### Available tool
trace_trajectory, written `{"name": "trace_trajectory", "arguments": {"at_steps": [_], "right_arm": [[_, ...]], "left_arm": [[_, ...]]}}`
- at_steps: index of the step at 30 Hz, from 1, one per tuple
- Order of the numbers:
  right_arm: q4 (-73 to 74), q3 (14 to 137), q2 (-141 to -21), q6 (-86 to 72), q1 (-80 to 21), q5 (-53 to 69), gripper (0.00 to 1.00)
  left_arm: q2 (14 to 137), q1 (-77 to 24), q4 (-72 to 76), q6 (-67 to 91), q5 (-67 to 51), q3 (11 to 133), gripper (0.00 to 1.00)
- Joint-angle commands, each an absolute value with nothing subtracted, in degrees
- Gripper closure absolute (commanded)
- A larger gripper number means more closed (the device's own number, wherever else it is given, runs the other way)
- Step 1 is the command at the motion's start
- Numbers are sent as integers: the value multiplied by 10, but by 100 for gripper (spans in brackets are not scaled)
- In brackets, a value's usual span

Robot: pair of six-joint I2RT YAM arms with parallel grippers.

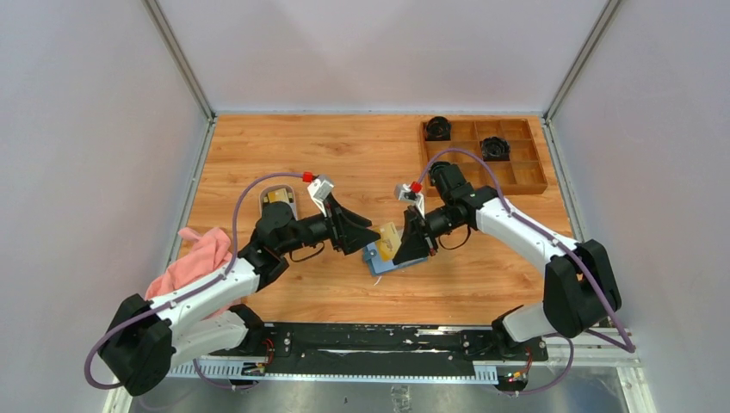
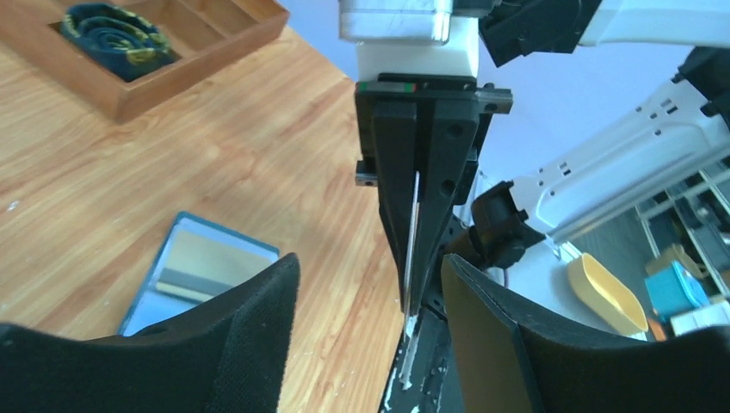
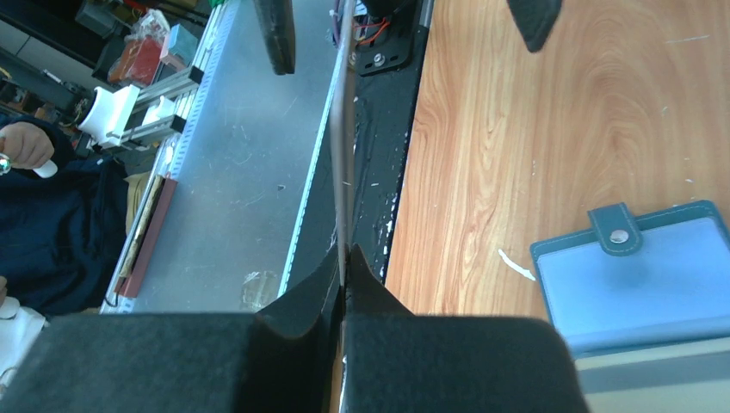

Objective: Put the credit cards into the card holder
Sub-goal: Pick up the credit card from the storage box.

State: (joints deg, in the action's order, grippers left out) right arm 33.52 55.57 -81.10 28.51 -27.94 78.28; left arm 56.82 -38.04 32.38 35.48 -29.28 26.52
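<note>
From above, near the middle of the wooden table [image 1: 344, 155], the left gripper [image 1: 372, 234] and right gripper [image 1: 401, 248] meet tip to tip over the open teal card holder [image 1: 379, 261], with a yellowish credit card [image 1: 390, 234] between them. Through the left wrist camera, the left fingers are spread wide on either side of the card, not touching it; the right gripper pinches it edge-on. Through the right wrist camera, the right fingers press together on the thin card, and the card holder lies flat on the wood at the right, snap button [image 3: 616, 235] showing.
</note>
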Motion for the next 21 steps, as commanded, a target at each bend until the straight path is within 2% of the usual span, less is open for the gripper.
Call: {"name": "trace_trajectory", "arguments": {"at_steps": [1,7,13,17,19,21], "right_arm": [[417,575,-825,367,-295,768,100],[423,580,-828,370,-297,769,100],[426,583,-831,368,-297,776,100],[426,584,-834,367,-297,778,100],[426,584,-836,366,-296,777,100],[426,585,-837,366,-297,776,100]], "left_arm": [[610,-377,307,353,-395,310,37],[629,-377,307,356,-407,316,52],[630,-380,307,359,-403,305,54],[627,-400,308,355,-376,302,59],[625,-413,308,351,-367,304,64],[626,-418,308,353,-366,305,76]]}}
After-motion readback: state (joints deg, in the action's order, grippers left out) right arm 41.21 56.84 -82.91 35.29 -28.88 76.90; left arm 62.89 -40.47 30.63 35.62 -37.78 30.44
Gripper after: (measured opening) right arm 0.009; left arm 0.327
